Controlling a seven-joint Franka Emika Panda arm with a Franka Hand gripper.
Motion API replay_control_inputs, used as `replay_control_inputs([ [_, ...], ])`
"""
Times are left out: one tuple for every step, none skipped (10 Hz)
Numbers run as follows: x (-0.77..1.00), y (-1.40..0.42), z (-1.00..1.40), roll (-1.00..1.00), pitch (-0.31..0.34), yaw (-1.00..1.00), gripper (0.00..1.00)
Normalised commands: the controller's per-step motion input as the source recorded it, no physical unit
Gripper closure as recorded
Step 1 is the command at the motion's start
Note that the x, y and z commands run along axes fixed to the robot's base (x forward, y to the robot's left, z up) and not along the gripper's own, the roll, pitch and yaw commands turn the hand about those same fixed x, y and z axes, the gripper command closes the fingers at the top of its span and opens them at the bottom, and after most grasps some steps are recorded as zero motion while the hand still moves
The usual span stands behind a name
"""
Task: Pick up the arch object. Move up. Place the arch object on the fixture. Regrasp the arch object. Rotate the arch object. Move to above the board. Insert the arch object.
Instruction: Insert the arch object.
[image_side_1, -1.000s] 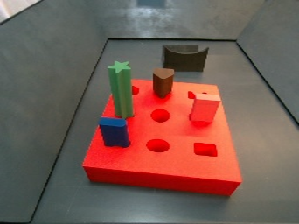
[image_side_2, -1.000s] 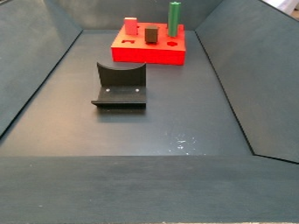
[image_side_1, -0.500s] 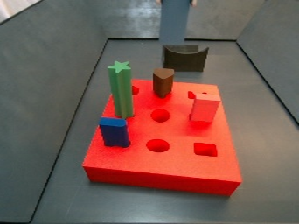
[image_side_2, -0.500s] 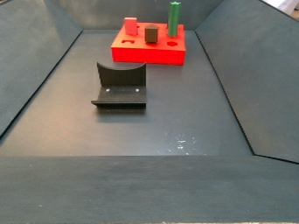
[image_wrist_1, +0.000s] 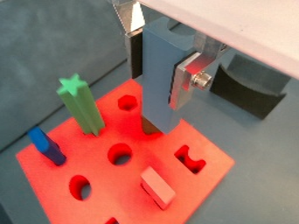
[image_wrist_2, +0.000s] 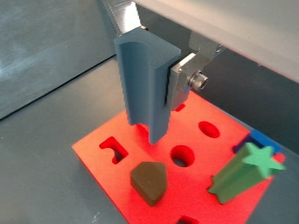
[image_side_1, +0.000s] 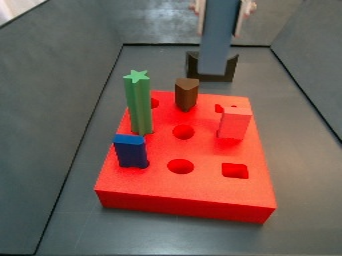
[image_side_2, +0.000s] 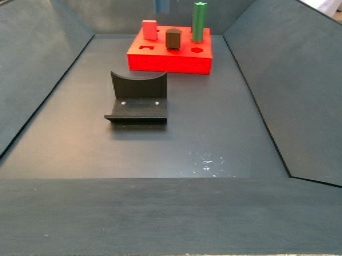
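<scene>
Overhead, the gripper (image_wrist_2: 163, 83) clamps the arch object (image_wrist_2: 145, 86), silver plates flat against its sides in both wrist views. Prism hangs upright below the fingers, clear above the board (image_wrist_1: 122, 188). Under it: green post (image_wrist_1: 80, 105), brown peg (image_wrist_2: 149, 182), blue block (image_wrist_1: 45, 146). Fixture (image_side_1: 211, 67) sits beyond the board.
</scene>
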Motion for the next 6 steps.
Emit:
replay_control_inputs([
  [1.00, 0.00, -0.35, 0.12, 0.013, 0.00, 1.00],
  [1.00, 0.00, -0.28, 0.30, 0.053, 0.02, 1.00],
  [0.93, 0.00, -0.12, 0.41, 0.056, 0.05, 1.00],
  [0.95, 0.00, -0.14, 0.41, 0.060, 0.04, 1.00],
  [0.99, -0.02, -0.18, 0.40, 0.064, 0.00, 1.00],
  [0.94, -0.09, -0.55, 0.33, 0.060, 0.00, 1.00],
])
